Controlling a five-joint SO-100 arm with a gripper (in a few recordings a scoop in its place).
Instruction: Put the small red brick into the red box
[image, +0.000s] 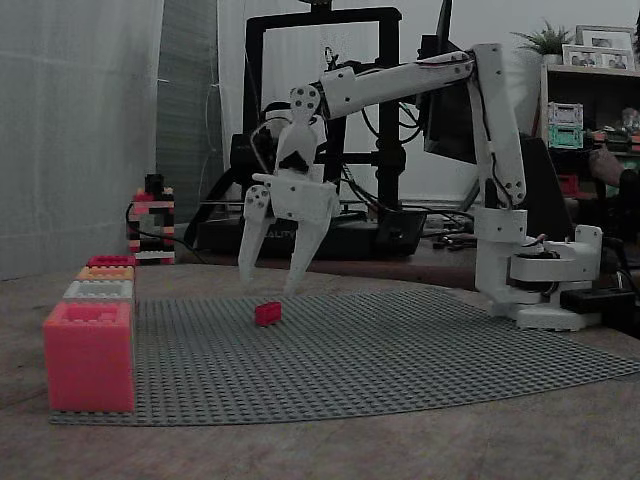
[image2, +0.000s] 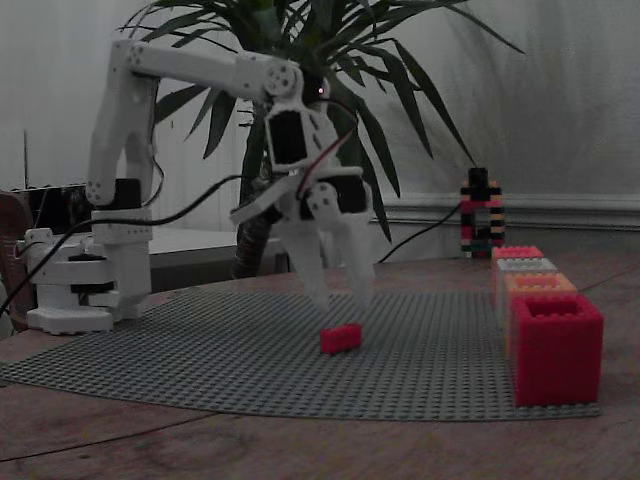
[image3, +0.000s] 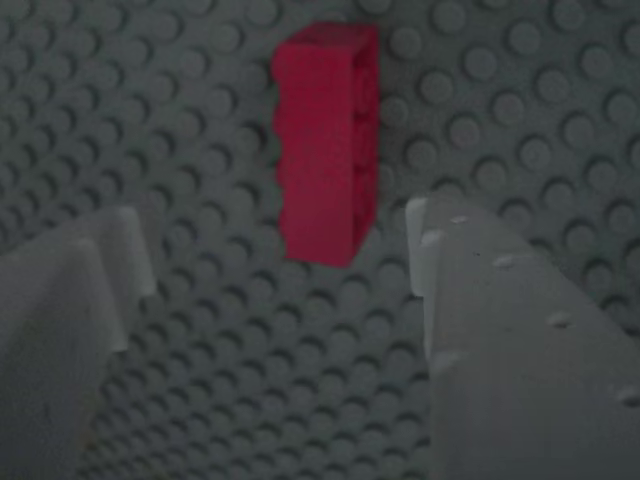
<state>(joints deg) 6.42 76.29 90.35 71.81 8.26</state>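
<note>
While hovering just above the red brick (image: 267, 313) with the end effector (image: 268, 285) partly open and empty, sits slightly short of it on the studded mat (image: 400, 350), well apart from the red box (image: 88, 355). Might pinch only the near end and flick it sideways.

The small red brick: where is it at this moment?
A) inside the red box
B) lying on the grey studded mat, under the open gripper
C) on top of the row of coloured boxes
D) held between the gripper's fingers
B: the small red brick lies on the grey studded mat, and the gripper hangs above it, open, with its fingers clear of the brick.
</note>
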